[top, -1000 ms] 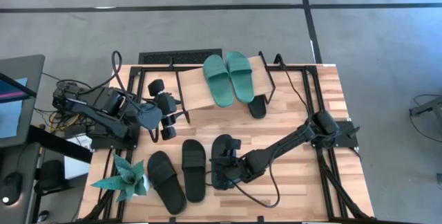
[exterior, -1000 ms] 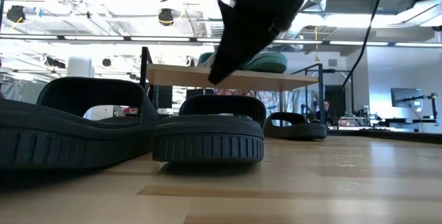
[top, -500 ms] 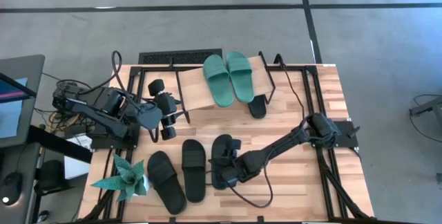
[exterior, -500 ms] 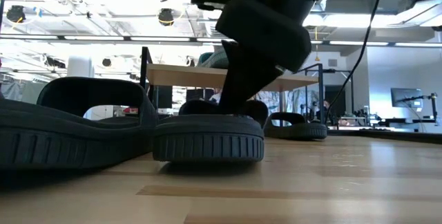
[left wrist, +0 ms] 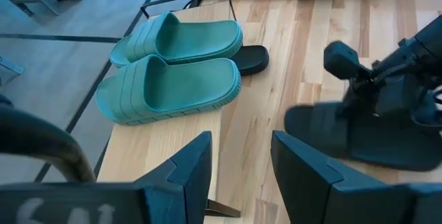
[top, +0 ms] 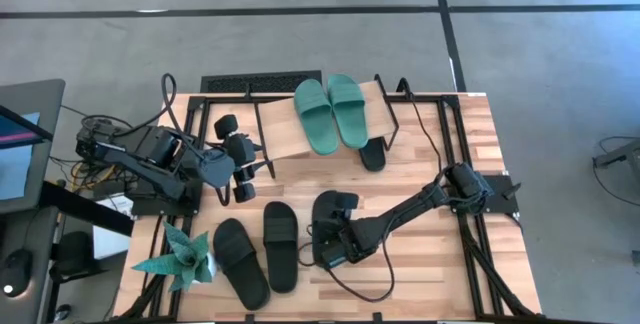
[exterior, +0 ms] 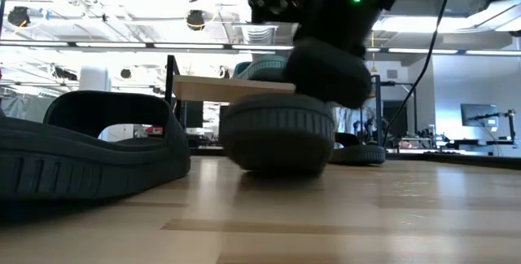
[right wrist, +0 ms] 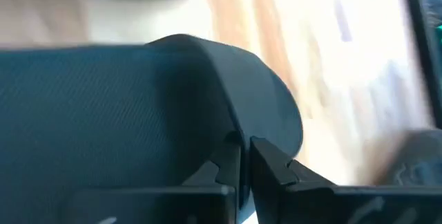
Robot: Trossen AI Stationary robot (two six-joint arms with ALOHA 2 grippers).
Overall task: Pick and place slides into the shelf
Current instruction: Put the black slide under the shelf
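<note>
High view: right gripper (top: 325,247) pinches 1 black slide (top: 332,226), lifted off the table (top: 440,274).

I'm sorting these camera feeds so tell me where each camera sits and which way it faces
High: overhead, straight down on the table; both arms show.
Low: tabletop level, facing the room; right gripper lifts a black slide.
Left wrist: on the left arm, facing the teal slides on the shelf; own fingers show.
Right wrist: against the slide's strap.
High and left wrist share the teal pair.
</note>
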